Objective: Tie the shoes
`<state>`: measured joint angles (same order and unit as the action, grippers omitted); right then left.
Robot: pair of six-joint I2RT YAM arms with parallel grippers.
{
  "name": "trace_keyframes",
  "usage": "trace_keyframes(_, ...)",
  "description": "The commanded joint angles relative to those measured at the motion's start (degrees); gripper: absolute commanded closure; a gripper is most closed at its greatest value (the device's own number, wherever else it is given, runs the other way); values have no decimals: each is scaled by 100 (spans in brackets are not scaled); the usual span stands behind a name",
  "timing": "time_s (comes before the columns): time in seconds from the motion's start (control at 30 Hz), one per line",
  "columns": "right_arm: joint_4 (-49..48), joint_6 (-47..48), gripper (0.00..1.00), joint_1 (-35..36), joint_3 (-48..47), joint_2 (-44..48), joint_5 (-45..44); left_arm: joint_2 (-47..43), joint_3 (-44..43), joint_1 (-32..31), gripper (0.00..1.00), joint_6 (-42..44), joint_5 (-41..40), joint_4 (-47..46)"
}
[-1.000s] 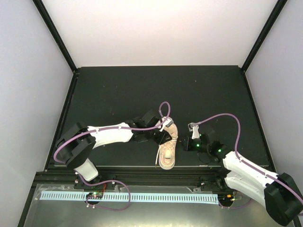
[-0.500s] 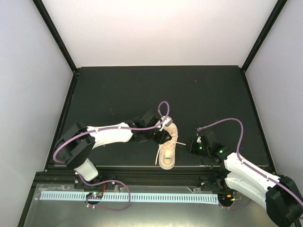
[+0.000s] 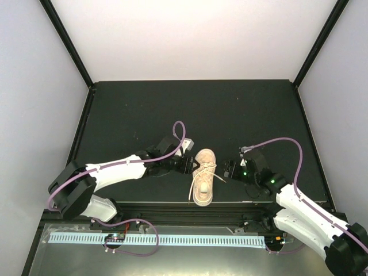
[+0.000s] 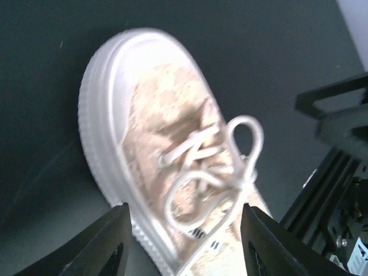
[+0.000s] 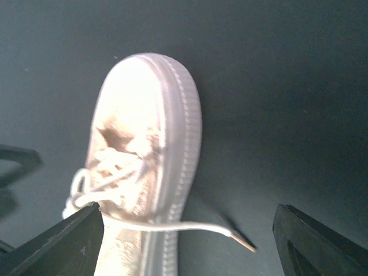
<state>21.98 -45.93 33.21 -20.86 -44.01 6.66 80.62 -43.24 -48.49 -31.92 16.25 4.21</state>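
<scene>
Sneaker (image 4: 167, 115) heel cut off in both wrist views; laces (image 5: 106, 172) blurred in the right one

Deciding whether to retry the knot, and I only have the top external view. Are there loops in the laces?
Observer: Yes. The left wrist view shows the laces forming two loops on top of the shoe; blur hides how tight they are.
Operator: Is the right gripper holding anything?
Observer: No. Its wrist view shows the right gripper wide open, with a loose lace end lying on the mat ahead of it, untouched.
Operator: And the left?
Observer: The left gripper is open too, holding nothing.
</scene>
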Motion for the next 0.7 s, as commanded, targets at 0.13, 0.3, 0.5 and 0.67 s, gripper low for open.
trace_keyframes(0.13, -1147, -31, 20, -34, -433, -1231, 824, 426, 135, 51, 48, -594, 347, -241)
trace_keyframes(0.3, -1640, -192, 27, -24, -454, -1700, 1153, 699, 48, 75, 50, -655, 416, -333)
trace_keyframes(0.5, -1938, -304, 34, -25, -346, -1930, 1324, 789, 107, 130, 57, -781, 377, -507)
trace_keyframes(0.67, -2087, -377, 40, -25, -311, -2058, 1404, 694, 250, 173, 59, -908, 405, -834)
